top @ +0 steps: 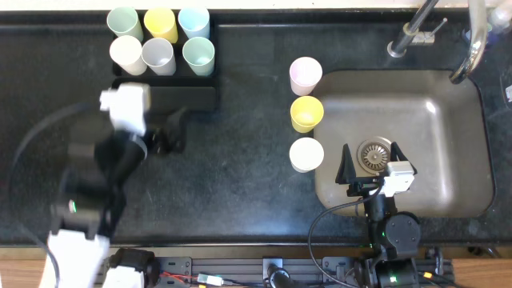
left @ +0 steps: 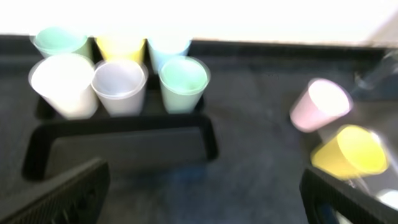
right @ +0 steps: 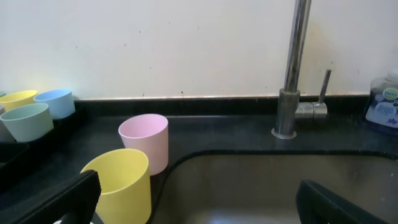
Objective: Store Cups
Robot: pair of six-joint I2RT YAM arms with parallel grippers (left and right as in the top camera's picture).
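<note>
The left arm is reaching up from the left side of the dark surface (top: 248, 160). Its gripper (top: 171, 132) is hanging just in front of the black tray (top: 200, 98), spread wide and gripping nothing.

The right arm is standing low at the right. Its gripper (top: 370, 164) is hovering over the sink (top: 440, 144) near the drain (top: 373, 154), with its jaws wide apart and nothing between them.

Six cups are standing upright, open ends up, in the tray's back half. A mint cup (top: 124, 22), a yellow cup (top: 160, 24) and a blue cup (top: 194, 22) are lining the rear. A white cup (top: 128, 54), a grey cup (top: 158, 56) and a front mint cup (top: 198, 54) are sitting just ahead of them.

Three more cups are waiting upright on the surface, close together in a line along the sink's left rim: a pink cup (top: 305, 74) farthest back, a loose yellow cup (top: 306, 113) in the middle, and a loose white cup (top: 306, 154) nearest the right gripper. A faucet (top: 408, 36) is rising behind the sink.
</note>
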